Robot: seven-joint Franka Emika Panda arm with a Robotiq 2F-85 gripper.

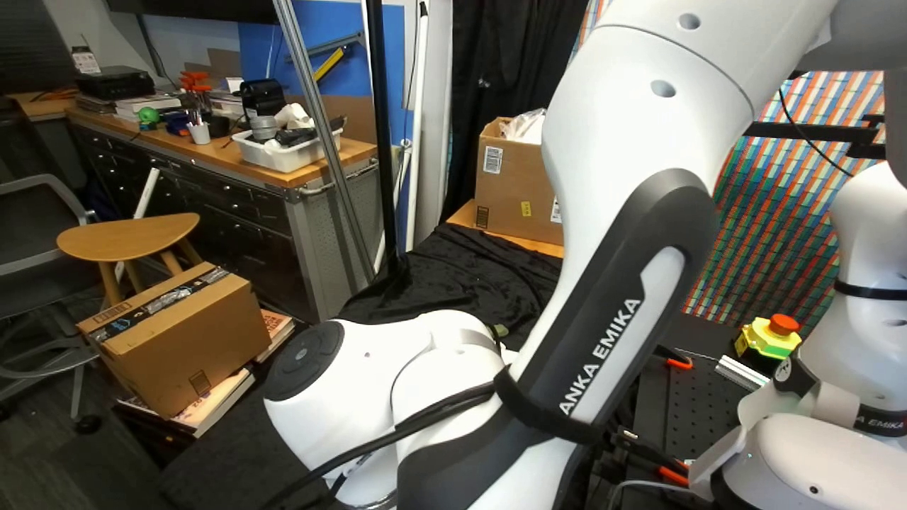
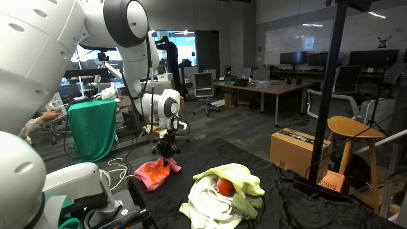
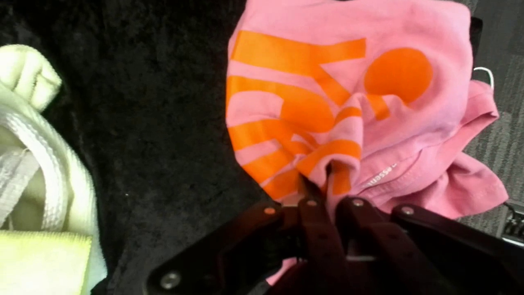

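Note:
A pink cloth garment with orange shapes (image 3: pixel 442 102) lies bunched on the black-covered table; it also shows in an exterior view (image 2: pixel 148 174). My gripper (image 3: pixel 327 194) is shut on a raised fold of it, and its fingertips are partly hidden in the cloth. The gripper also shows in an exterior view (image 2: pixel 165 161), pointing down onto the garment. Beside it lies a pile with a pale yellow cloth (image 2: pixel 237 174), a white cloth (image 2: pixel 206 194), a green cloth (image 2: pixel 242 206) and a red ball (image 2: pixel 225 187). Part of this pile shows at the wrist view's left edge (image 3: pixel 41 262).
Black fabric (image 2: pixel 197 156) covers the table. A black pole (image 2: pixel 327 92) and a cardboard box (image 2: pixel 294 148) stand beyond it. A white cable (image 2: pixel 119 174) hangs near the garment. Another white arm (image 1: pixel 815 453) and a red-topped stop button (image 1: pixel 783 324) are close by.

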